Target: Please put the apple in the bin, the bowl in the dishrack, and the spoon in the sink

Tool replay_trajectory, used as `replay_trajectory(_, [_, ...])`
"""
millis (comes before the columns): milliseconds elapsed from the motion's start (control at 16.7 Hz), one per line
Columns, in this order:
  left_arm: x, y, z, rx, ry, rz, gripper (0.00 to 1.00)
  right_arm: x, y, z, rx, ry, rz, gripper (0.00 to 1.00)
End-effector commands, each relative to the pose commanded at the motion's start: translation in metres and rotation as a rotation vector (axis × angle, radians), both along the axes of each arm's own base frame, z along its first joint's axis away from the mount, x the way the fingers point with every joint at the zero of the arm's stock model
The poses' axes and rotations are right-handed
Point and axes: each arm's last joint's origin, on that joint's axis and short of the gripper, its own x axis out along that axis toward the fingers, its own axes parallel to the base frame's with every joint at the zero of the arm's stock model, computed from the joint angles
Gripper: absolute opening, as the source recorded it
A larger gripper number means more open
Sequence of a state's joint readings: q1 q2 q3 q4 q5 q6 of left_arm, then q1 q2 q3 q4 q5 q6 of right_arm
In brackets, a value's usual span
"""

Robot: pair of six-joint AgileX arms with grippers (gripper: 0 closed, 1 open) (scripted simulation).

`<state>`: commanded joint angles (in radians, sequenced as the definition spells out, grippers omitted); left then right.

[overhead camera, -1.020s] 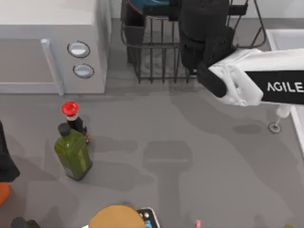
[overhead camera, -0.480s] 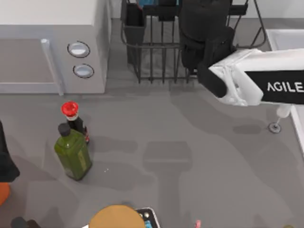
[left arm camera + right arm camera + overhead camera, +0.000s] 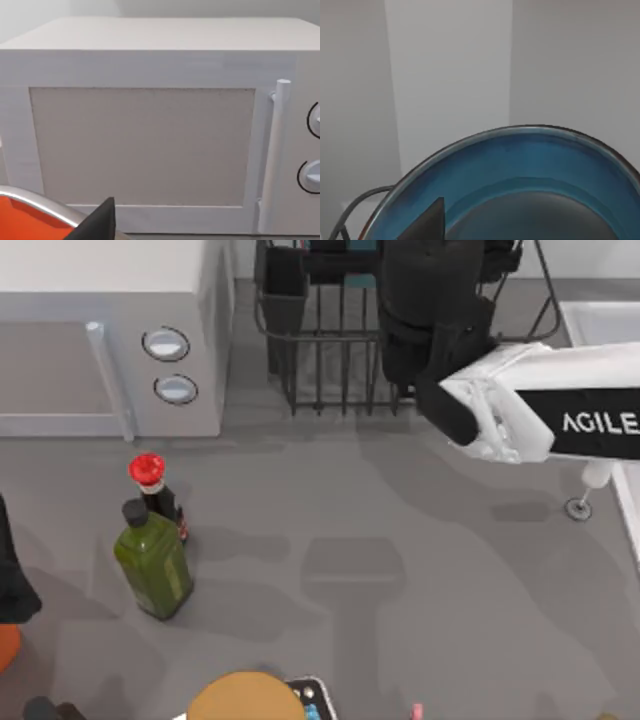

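The right gripper (image 3: 428,302) hangs over the dishrack (image 3: 330,370) at the back of the table, its white AgileX arm reaching in from the right edge. From where I stand I cannot tell whether it is clamped on anything or standing wide. Its wrist view looks straight into the bowl (image 3: 520,165), blue glaze and dark rim close beneath it.

Starting at the far left, the left arm (image 3: 8,575) sits at the table's edge, with an orange object (image 3: 4,645) just in front of it. Behind that stands the white microwave (image 3: 110,340), door shut and two dials on its right side. In front of the microwave a red-capped bottle (image 3: 150,480) and a green bottle (image 3: 152,565) stand upright, touching or nearly so. A round tan thing (image 3: 245,698) pokes in at the front edge.

Further right comes the rack, with its dark cutlery cup (image 3: 283,295) at the left corner. A patch of the bowl's blue shows between the wires, beside the gripper. At the far right is the pale rim of the sink (image 3: 600,320).
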<state>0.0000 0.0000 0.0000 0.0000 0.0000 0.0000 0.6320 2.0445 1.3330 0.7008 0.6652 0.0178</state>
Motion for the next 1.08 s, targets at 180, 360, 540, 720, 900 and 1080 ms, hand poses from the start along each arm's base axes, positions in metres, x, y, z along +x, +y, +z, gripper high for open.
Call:
replay_trajectory(180, [0.0,0.0,0.0,0.0,0.0,0.0,1.0,-0.001,0.001,0.0,0.0,0.0,0.002,1.0])
replay_trajectory(360, [0.0,0.0,0.0,0.0,0.0,0.0,1.0,-0.003,-0.007,0.005,-0.002,0.003,0.002,1.0])
replay_trajectory(540, [0.0,0.0,0.0,0.0,0.0,0.0,1.0,-0.014,-0.036,0.026,-0.006,0.006,-0.001,1.0])
replay_trajectory(720, [0.0,0.0,0.0,0.0,0.0,0.0,1.0,-0.041,-0.083,0.058,-0.002,-0.002,-0.003,1.0])
replay_trajectory(900, [0.0,0.0,0.0,0.0,0.0,0.0,1.0,-0.09,-0.141,0.086,0.006,-0.024,-0.006,1.0])
replay_trajectory(1080, [0.0,0.0,0.0,0.0,0.0,0.0,1.0,-0.154,-0.194,0.092,0.015,-0.055,-0.007,1.0])
